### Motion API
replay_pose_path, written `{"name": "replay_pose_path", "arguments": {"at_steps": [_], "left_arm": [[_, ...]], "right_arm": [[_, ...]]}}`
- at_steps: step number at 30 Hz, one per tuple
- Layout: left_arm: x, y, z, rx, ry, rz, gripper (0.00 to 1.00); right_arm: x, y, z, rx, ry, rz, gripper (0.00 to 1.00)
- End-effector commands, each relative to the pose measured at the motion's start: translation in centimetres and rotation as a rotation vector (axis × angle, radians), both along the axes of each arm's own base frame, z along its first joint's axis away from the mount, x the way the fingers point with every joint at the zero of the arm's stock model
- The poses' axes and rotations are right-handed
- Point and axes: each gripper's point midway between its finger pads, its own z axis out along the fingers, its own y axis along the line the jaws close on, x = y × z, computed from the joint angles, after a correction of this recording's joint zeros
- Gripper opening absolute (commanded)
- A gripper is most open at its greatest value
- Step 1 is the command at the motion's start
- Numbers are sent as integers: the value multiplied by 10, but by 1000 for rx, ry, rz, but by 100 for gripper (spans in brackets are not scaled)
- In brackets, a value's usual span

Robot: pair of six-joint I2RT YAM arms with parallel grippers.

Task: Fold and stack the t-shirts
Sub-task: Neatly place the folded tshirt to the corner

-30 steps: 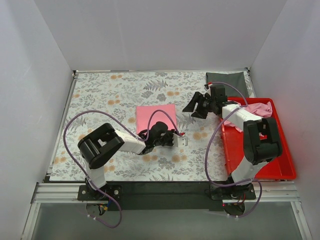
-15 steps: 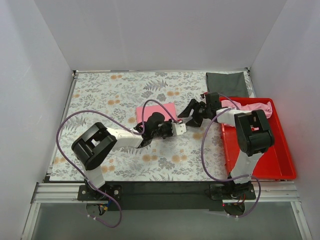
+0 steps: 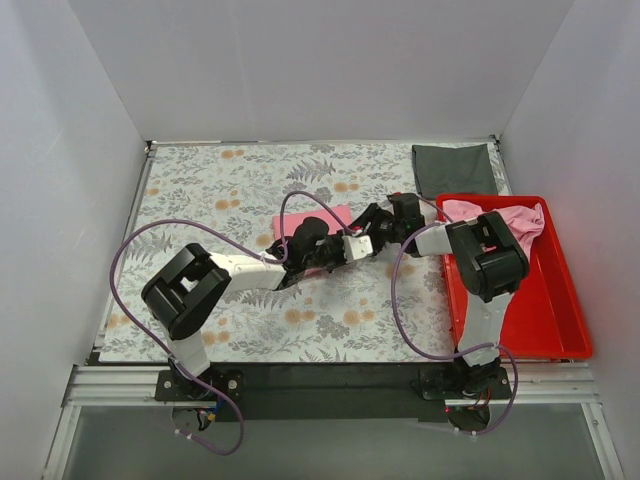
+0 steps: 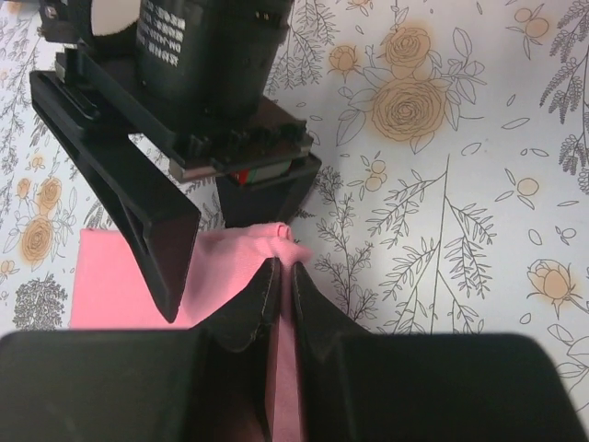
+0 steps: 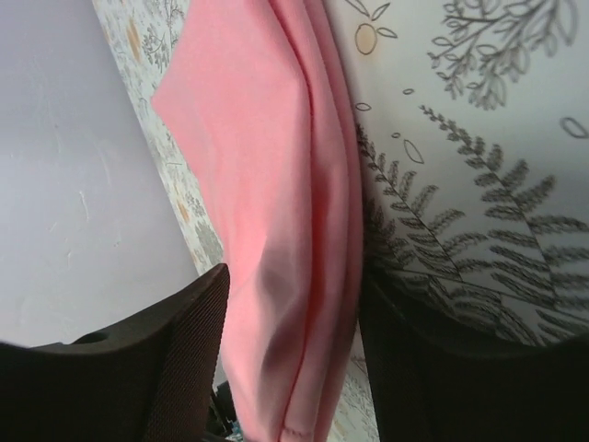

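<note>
Top external: has brought right gripper [image 3: 377, 216] to folded t-shirt [image 4: 120, 276], spread astride its edge; pinches same edge in left gripper [image 4: 283, 267].

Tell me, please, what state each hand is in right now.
Left hand: closed, pinching the folded pink t-shirt.
Right hand: open, straddling the same t-shirt's edge.

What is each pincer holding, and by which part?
Left pincer is shut on the folded pink t-shirt, pinching a bunched bit of its edge. Right pincer straddles that edge with jaws apart, apparently clamping nothing.
</note>
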Motion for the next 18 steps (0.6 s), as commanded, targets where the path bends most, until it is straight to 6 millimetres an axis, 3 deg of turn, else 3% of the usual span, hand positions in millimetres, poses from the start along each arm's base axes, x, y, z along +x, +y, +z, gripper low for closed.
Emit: {"name": "replay_pose_path", "arguments": {"at_steps": [1,8,10,11,14,15,16,18], "left_arm": [[3,-6,42,-82,-38,-12,0],[4,-5,41,-86,-34,-7,0],[6,-5,41,-83,-28,2,0],[7,-6,41,-84,-21,6,0],[10,-4,39,-80,-3,15,0],[10,-4,40,-81,10,22,3],[9,-2,40,-80,27,27,14],[7,5,46,-85,70,36,23]], "right_arm": [[17,10,-8,14,-21,-72,63],[24,20,-27,37,17,-104,61],[22,24,-30,45,32,-103,55],[21,25,-31,50,26,-102,51],[24,25,-27,46,-15,-94,23],[27,25,-23,40,-44,-85,7],[30,26,-18,21,-104,-47,1],[43,26,2,12,-176,-21,1]]}}
